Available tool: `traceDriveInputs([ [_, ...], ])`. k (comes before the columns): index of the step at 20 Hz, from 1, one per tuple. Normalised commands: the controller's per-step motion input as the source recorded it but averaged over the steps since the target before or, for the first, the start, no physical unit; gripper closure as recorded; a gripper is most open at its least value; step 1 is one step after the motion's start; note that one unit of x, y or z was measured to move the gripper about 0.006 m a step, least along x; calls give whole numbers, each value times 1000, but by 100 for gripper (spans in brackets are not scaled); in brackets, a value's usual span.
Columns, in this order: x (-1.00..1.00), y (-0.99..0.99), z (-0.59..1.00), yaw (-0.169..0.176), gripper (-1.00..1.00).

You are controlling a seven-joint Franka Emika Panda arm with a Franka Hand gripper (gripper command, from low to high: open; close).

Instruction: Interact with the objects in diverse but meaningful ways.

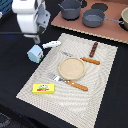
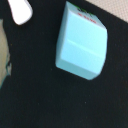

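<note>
In the exterior view, one white gripper [image 1: 34, 35] is seen hanging just above one pale-blue block [image 1: 35, 53], which stands on the dark counter [image 1: 15, 75] at the edge of a beige placemat [image 1: 95, 95]. Whether its fingers are spread or pressed together cannot be told. One small white oblong piece [image 1: 51, 44] lies just beside the block, at the mat's far corner. One yellow packet [image 1: 43, 88] with red print is laid flat on the mat's near corner; its writing cannot be read. One dark-brown stick [image 1: 94, 49] lies on the mat toward the exterior view's right. One tan round plate [image 1: 72, 68] sits at the mat's middle with nothing visible on it, and two orange-handled pieces of cutlery [image 1: 75, 85] flank it. Two grey pots [image 1: 93, 19] stand on a brown board [image 1: 107, 31] beyond the mat; their contents cannot be made out.

In the wrist view, the pale-blue block [image 2: 82, 42] is seen on the black surface, with small red and green marks along one edge, too blurred to read. The white piece [image 2: 21, 11] lies near it, apart. A gripper finger is seen at the left edge here.
</note>
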Motion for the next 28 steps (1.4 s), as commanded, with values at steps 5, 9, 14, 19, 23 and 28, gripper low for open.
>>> traceDriveInputs([
  [5,280,-5,-186,-69,-100],
  [9,196,129,-206,-78,-100],
  [14,180,42,-217,-90,-100],
  [19,146,-15,-259,-102,-100],
  [23,102,-50,-300,-101,-100],
  [28,-16,-13,-421,-54,-100],
])
